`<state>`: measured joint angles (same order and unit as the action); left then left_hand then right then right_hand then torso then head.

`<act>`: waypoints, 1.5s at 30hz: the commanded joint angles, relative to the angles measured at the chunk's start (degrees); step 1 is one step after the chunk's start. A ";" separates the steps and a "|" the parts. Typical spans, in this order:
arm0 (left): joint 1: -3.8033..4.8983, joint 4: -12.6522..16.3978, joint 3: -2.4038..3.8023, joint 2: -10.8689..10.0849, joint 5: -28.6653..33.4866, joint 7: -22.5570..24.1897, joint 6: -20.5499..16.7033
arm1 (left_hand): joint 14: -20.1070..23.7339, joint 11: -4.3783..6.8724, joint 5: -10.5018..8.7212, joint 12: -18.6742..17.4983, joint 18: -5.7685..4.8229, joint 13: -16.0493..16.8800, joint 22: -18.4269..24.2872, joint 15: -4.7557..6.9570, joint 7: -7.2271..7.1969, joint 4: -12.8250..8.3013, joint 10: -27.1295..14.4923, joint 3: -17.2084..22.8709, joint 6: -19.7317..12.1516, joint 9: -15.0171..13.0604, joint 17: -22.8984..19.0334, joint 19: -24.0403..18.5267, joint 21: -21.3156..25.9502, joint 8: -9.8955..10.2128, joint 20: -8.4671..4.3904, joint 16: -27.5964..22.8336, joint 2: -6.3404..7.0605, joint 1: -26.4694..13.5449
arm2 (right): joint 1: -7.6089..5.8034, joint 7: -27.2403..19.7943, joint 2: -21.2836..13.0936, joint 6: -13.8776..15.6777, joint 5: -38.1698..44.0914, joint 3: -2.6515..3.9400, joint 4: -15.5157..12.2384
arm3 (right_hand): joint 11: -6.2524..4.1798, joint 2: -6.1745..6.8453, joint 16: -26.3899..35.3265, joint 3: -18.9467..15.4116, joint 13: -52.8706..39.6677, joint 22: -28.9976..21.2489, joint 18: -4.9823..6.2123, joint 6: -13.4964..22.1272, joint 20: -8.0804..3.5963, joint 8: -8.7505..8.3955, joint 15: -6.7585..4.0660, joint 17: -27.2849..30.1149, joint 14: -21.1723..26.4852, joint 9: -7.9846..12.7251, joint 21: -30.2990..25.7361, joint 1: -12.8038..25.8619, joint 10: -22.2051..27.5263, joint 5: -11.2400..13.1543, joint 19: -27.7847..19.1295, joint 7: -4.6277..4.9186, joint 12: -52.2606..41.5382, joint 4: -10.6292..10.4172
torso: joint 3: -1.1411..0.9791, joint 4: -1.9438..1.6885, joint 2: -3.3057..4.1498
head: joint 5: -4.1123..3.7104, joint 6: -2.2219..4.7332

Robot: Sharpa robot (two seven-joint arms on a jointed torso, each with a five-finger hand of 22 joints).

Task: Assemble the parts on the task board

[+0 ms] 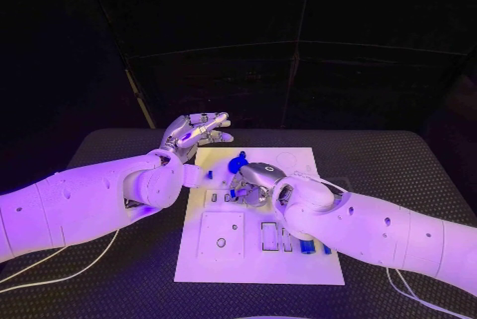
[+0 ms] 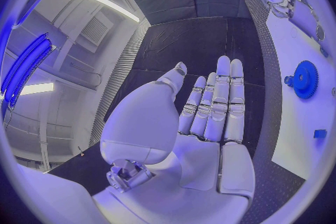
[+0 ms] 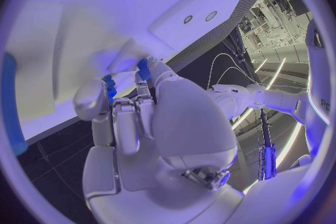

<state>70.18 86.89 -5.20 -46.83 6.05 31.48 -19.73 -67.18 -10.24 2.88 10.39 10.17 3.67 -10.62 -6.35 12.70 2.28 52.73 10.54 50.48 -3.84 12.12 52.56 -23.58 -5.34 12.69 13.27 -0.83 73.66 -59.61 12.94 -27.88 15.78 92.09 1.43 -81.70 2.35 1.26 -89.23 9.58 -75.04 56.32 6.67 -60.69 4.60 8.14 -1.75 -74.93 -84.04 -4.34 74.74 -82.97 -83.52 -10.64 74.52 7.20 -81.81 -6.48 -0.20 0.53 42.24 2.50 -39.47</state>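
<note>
The white task board [image 1: 254,264] lies in the middle of the table. My right hand [image 1: 256,180] is over its middle, fingers curled, and pinches a small blue part [image 1: 236,193]. The right wrist view shows the same part [image 3: 110,87] between the thumb and fingertips of that hand [image 3: 140,123]. A blue gear [image 1: 238,163] stands on the board just beyond the right hand. My left hand [image 1: 196,131] hovers over the board's far left corner, palm flat, fingers stretched and empty. Its wrist view shows the left hand [image 2: 210,109], the gear [image 2: 305,79] and the board [image 2: 301,140].
Two more blue parts [image 1: 308,247] sit near the board's right edge, under my right forearm. A small blue piece [image 2: 320,134] sits on the board near the gear. A plate with holes [image 1: 220,235] is on the near left of the board. White cables [image 1: 60,271] trail over the table.
</note>
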 commanded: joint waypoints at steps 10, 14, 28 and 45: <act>0.10 0.11 0.05 -0.02 0.02 0.18 0.46 | 0.13 -0.08 0.23 -0.37 0.25 -0.02 0.06 -0.14 0.99 -0.32 0.25 -0.12 0.34 0.01 0.09 -0.20 -0.25 0.30 -0.03 -0.39 -0.04 -0.37 | 0.22 1.81 -0.07 -3.18 0.96 -0.26 -0.05 | 0.41 1.41 0.08 -0.48 -4.69 -0.50 -0.40 0.49 0.17 -0.54 0.40 -12.81 -5.43 0.29 -0.48 2.02 0.68 0.51 -0.74 0.41 0.81 -0.42 | 0.00 -0.02 0.02 | -0.05 0.02; 0.10 0.12 0.05 -0.02 0.02 0.17 0.47 | 0.13 -0.08 0.23 -0.37 0.25 -0.02 0.06 -0.14 0.99 -0.32 0.25 -0.12 0.34 0.01 0.09 -0.20 -0.25 0.30 -0.03 -0.39 -0.04 -0.37 | 0.22 2.13 -0.06 -2.99 1.16 -0.26 -0.09 | 0.50 1.74 0.14 -0.65 -4.46 -0.69 -0.36 0.76 0.23 -0.76 0.47 -12.67 -5.40 0.35 -0.60 2.39 0.87 0.48 -0.83 0.52 1.04 -0.53 | 0.00 -0.03 0.02 | -0.03 0.02; 0.10 0.08 0.05 0.02 0.02 0.13 0.50 | 0.13 -0.08 0.23 -0.37 0.25 -0.02 0.06 -0.14 0.99 -0.32 0.25 -0.12 0.34 0.01 0.09 -0.20 -0.25 0.30 -0.03 -0.39 -0.04 -0.37 | 0.23 2.60 0.07 -1.71 1.38 -0.26 -0.08 | 1.14 2.99 0.32 -1.37 -3.26 -1.47 -0.25 2.95 0.65 -2.11 0.99 -12.23 -5.30 0.58 -1.10 3.70 1.91 0.77 -1.18 1.25 2.25 -1.00 | -0.01 0.02 0.04 | -0.05 -0.06; 0.09 -0.12 0.05 0.01 0.02 0.08 0.63 | 0.13 -0.11 0.24 -0.46 0.25 -0.03 0.07 -0.15 1.04 -0.35 0.21 -0.11 0.30 0.03 0.14 -0.21 -0.27 0.38 -0.03 -0.45 -0.05 -0.38 | 0.63 2.88 -0.32 3.64 1.84 -0.26 -1.50 | 2.70 5.93 0.68 -5.46 0.40 -3.39 0.06 9.63 1.92 -4.11 2.33 -11.48 -5.11 0.47 -2.30 5.53 5.56 -0.06 -2.06 2.89 5.53 -5.20 | -0.07 -0.02 0.00 | -0.22 0.09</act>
<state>70.18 86.79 -5.20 -46.85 6.07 31.40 -19.73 -67.18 -10.24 2.88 10.04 10.17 3.66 -10.63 -6.35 12.70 2.28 52.73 10.54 50.48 -3.84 12.20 52.56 -23.58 -5.34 12.69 13.02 -0.83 73.66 -59.00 15.29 -28.07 16.36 93.38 1.19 -82.72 5.12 6.57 -88.66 4.05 -74.79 52.98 6.67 -51.35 6.23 3.76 0.24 -74.91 -83.96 -3.70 72.67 -77.29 -78.28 -10.53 72.47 10.11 -76.51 -11.37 -0.23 0.53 42.25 2.31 -39.43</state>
